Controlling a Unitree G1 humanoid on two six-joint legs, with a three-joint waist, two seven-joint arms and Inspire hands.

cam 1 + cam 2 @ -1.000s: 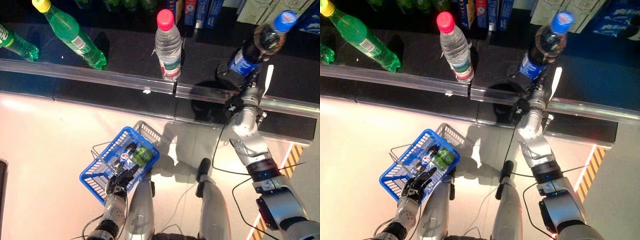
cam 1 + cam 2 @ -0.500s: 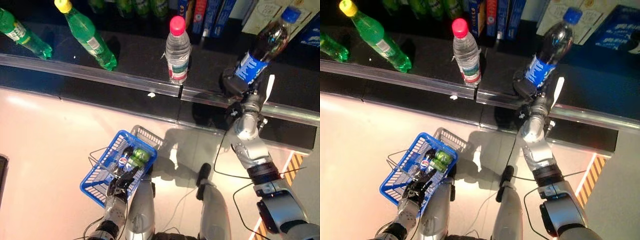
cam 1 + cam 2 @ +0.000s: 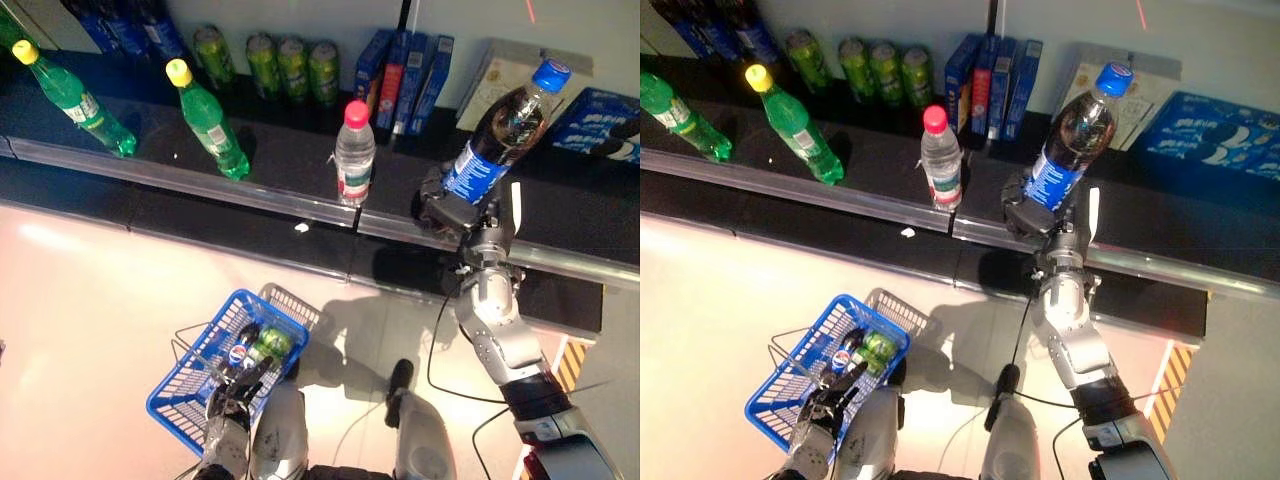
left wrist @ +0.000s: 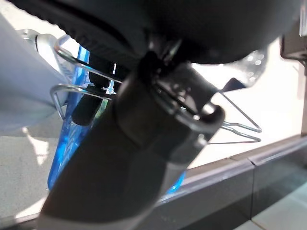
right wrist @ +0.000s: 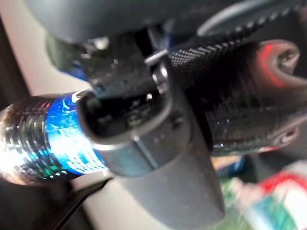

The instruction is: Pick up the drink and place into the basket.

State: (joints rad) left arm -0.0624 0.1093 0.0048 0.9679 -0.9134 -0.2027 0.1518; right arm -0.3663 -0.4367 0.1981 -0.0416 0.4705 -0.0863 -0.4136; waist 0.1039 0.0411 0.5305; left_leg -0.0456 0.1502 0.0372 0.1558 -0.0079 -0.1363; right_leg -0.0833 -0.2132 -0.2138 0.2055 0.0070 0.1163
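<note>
My right hand (image 3: 452,205) is shut on the lower part of a dark cola bottle (image 3: 497,125) with a blue label and blue cap, tilted over the black shelf's front rail (image 3: 250,195). The right wrist view shows the thumb and fingers of my right hand (image 5: 144,139) wrapped round the cola bottle (image 5: 45,139). Low on my left, a blue basket (image 3: 185,395) hangs from my left hand (image 3: 232,392), which is shut on its wire handle (image 4: 235,127). Inside the basket lie a small cola bottle (image 3: 243,350) and a green drink (image 3: 270,345).
On the shelf stand two green bottles (image 3: 205,120), a clear water bottle with a pink cap (image 3: 353,155), several green cans (image 3: 285,65), upright blue boxes (image 3: 405,70) and a flat blue pack (image 3: 600,110). Pale floor lies below the shelf.
The whole view has shifted and now shows more of the shelf's back. My right hand has closed on the cola bottle, my left stays shut on the basket's handle.
</note>
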